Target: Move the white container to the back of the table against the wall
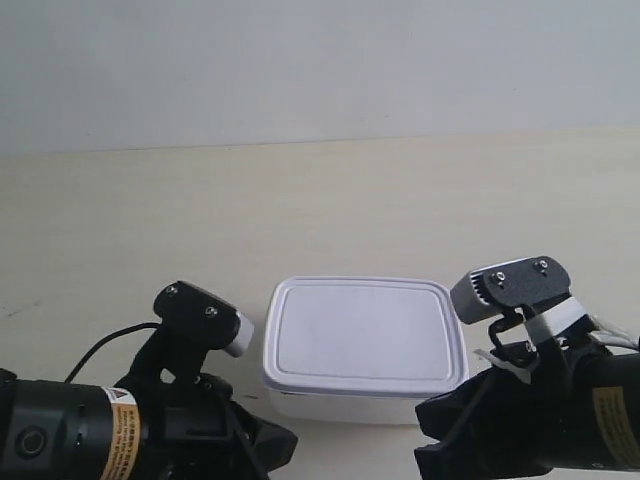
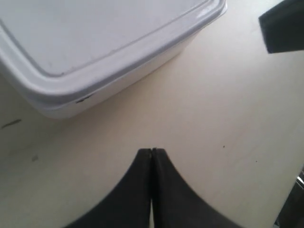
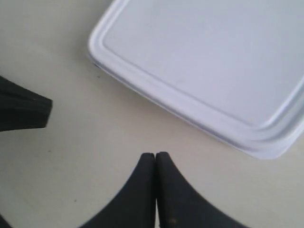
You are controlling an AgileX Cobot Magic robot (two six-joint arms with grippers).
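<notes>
**Sliding the Box to the Rear of the Desk**

The white container [image 1: 365, 345], a small rectangular plastic box with rounded corners and a rimmed snap-on lid, sits on the near part of the pale cream wood-grain desk [image 1: 400, 200], well apart from the plain light grey wall [image 1: 300, 60]. The left gripper [image 2: 151, 153] and right gripper [image 3: 155, 156] are each pressed together, holding nothing, close to the box's near side but not touching it.

Recommended: contact the near side low, below the lid rim. Advance both tips evenly so the box slides straight without turning.
</notes>
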